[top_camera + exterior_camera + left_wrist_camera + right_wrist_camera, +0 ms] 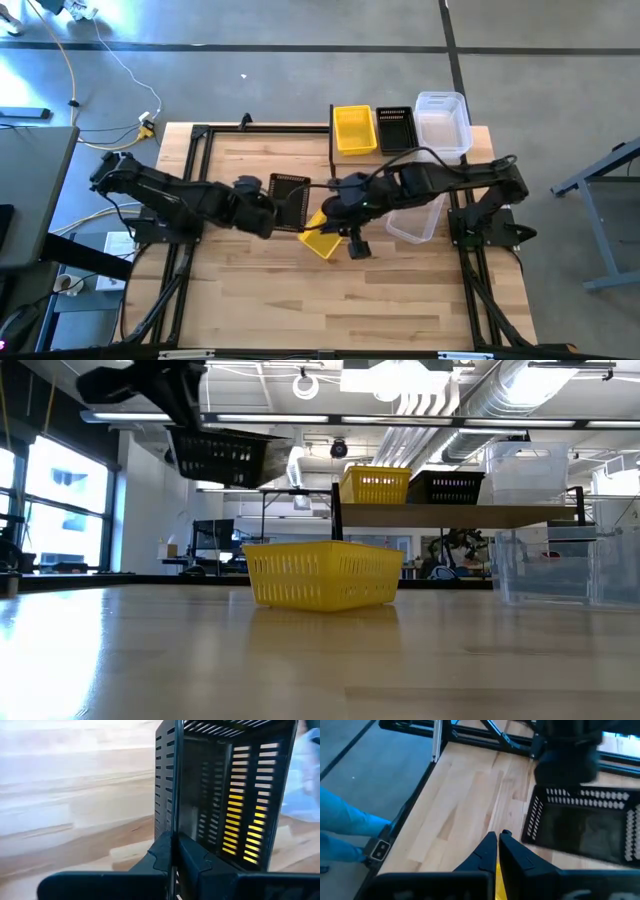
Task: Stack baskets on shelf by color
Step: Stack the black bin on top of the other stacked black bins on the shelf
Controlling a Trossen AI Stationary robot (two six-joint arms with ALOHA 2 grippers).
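Observation:
My left gripper [268, 208] is shut on a black mesh basket [290, 198] and holds it in the air left of the table's middle [222, 455]. A yellow basket [322, 575] rests on its base on the table. My right gripper [498, 840] hangs shut above that basket [322, 240] and touches nothing; a yellow sliver shows in the slit between its fingers. On the shelf [450, 515] at the far edge stand a yellow basket [354, 130], a black one [395, 128] and a clear one [442, 125]. My left gripper pinches the black basket's side wall [172, 827] at its rim, one finger inside [195, 862] and one outside. The fingers come slanting steeply down from the table's left. The basket is lifted clear of the table and is held nearly upright, slightly tilted.
A clear basket [415, 215] sits on the table under my right arm, also near the right edge of the low view [560, 565]. Black frame posts [332, 140] carry the shelf. Bare tabletop [300, 300] lies toward the near edge.

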